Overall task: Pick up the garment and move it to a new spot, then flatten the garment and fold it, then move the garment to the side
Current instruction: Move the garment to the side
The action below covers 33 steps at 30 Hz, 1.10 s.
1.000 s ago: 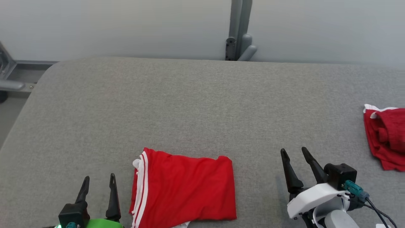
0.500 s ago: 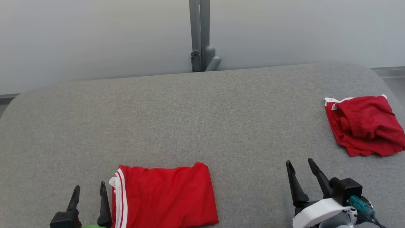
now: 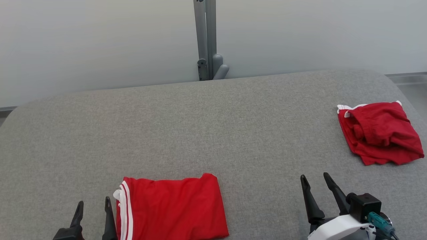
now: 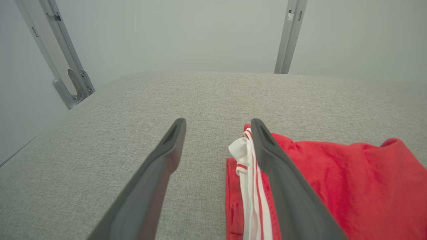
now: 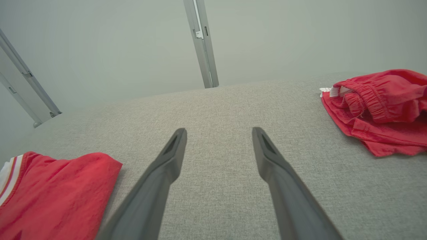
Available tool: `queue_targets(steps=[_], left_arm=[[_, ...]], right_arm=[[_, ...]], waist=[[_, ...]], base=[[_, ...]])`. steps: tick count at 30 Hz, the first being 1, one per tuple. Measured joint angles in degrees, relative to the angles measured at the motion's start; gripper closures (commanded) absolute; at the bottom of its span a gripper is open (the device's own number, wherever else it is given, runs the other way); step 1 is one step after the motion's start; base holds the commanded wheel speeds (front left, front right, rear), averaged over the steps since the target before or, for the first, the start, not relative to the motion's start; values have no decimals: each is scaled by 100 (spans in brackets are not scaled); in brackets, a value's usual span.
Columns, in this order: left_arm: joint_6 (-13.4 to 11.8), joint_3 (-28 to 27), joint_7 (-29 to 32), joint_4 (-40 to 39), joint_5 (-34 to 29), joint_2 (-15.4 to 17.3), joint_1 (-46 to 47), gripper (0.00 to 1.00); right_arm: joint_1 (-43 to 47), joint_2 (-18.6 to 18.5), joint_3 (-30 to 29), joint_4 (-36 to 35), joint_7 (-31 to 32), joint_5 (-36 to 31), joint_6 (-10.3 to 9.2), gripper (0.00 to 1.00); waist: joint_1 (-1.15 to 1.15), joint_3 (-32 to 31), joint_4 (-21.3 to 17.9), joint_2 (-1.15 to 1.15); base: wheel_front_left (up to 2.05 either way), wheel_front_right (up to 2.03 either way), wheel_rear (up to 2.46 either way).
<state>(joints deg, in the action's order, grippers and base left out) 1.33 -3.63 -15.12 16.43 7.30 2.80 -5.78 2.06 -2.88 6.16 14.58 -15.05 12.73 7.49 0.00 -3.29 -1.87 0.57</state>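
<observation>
Fingers point(image 3: 107, 216) of left gripper point(image 3: 94, 200), right gripper point(image 3: 314, 175) wide apart, empty; folded garment point(image 3: 173, 208) between, just beside left.

This looks like a robotics lab or test cell, not a home. A grey cloth-covered table point(image 3: 233, 116) with rounded corners stands against plain pale wall panels point(image 3: 100, 40) joined by a grey metal post point(image 3: 204, 36). A folded red garment point(image 3: 173, 206) lies at its near edge and a crumpled red garment point(image 3: 380, 133) by its right edge.
</observation>
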Motion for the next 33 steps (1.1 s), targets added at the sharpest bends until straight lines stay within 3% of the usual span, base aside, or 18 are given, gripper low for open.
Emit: queue_targets(steps=[9, 16, 24, 33], left_arm=[[-1, 65, 0, -2, 15, 0, -4, 0], [24, 265, 0, 8, 15, 1, 24, 0], [60, 409, 0, 65, -31, 1, 60, 0], [76, 367, 0, 84, -36, 4, 63, 0]], right_arm=[[-7, 0, 87, 16, 0, 67, 0, 0], [-59, 3, 655, 212, 0, 345, 0, 0], [-292, 4, 1411, 765, 0, 876, 0, 0], [-731, 9, 1577, 1789, 1, 1535, -1, 0]], waist=[[0, 47, 128, 0], [0, 141, 408, 0], [0, 257, 1011, 0], [0, 409, 1884, 0]], base=[[0, 0, 0], [0, 0, 0], [0, 0, 0], [0, 0, 0]])
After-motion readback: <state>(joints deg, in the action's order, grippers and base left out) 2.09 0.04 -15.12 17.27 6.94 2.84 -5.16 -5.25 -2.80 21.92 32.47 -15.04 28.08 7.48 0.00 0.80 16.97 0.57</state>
